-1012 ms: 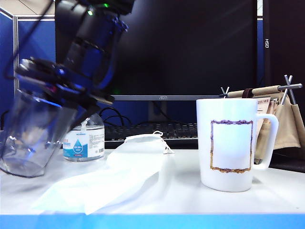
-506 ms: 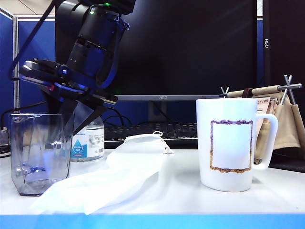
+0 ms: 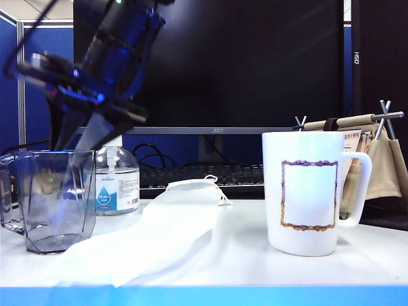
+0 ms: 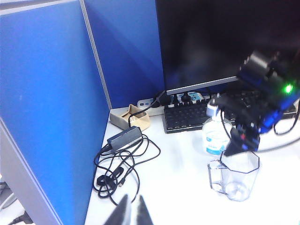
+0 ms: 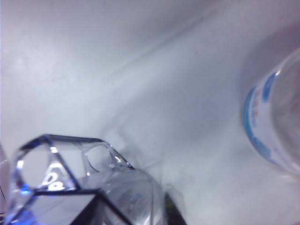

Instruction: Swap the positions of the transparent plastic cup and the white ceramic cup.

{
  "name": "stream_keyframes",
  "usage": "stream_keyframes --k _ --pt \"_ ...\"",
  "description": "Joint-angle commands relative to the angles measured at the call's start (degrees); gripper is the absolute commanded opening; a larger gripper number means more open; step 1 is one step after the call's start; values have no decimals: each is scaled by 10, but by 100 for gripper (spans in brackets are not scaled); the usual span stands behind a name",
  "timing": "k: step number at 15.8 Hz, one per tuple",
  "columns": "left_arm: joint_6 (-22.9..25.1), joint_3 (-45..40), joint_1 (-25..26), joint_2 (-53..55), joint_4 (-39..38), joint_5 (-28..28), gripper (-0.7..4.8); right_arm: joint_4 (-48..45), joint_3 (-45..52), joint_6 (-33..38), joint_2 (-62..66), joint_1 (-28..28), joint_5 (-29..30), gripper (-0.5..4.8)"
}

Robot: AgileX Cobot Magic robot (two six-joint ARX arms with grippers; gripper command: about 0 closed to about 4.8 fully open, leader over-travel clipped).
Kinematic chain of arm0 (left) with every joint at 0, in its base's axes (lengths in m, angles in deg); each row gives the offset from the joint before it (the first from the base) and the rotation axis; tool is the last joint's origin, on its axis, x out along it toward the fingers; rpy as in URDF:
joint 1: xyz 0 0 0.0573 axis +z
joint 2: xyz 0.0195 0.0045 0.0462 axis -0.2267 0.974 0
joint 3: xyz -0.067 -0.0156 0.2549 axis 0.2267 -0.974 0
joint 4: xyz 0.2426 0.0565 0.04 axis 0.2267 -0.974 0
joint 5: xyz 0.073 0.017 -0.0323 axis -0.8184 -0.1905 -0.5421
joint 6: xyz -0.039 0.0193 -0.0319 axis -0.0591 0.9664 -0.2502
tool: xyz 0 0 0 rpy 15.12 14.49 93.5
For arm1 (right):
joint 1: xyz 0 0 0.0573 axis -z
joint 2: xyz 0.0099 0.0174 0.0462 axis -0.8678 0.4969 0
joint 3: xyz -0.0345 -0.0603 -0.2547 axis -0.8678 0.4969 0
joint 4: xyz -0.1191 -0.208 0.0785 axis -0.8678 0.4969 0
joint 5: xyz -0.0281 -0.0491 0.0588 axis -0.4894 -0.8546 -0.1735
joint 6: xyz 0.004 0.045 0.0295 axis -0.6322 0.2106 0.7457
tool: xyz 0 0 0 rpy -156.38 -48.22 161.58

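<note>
nearest the exterior camera, a white face mask (image 3: 153, 236) lies crumpled across the white table (image 3: 255, 271), between the two cups and in the path from one to the other. the transparent plastic cup (image 3: 56, 199) stands upright on the table at the left; the white ceramic cup (image 3: 310, 191) stands upright well apart at the right, handle pointing right. just behind the plastic cup is a pump bottle (image 3: 116, 182) with a blue label, near but not seen touching.

the right gripper (image 3: 86, 137) has reached across to the left side and sits at the plastic cup's rim, one dark finger (image 4: 239, 143) down at the rim; whether its jaws grip the wall or stand clear of it cannot be told. the right wrist view shows the cup's faceted wall (image 5: 70, 178) right at the fingers.

the left gripper (image 4: 130, 212) hangs apart above a coil of cable (image 4: 119, 159), fingertips pressed together, holding nothing.

behind: keyboard (image 3: 197, 173), dark monitor (image 3: 255, 64), blue partition (image 4: 56, 93).
</note>
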Motion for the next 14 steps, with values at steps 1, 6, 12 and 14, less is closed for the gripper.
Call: stream_keyframes --k 1,6,12,14 --pt "13 1 0 1 -1 2 24 32 -26 -9 -4 0 -2 163" --pt "65 3 0 1 11 -76 24 133 -131 -59 -29 7 -21 -5" --pt "37 50 -32 -6 193 8 16 96 -143 -79 -298 -22 -119 -6" --pt "60 61 -36 -6 232 38 16 118 -141 -79 -368 -42 -186 -6"
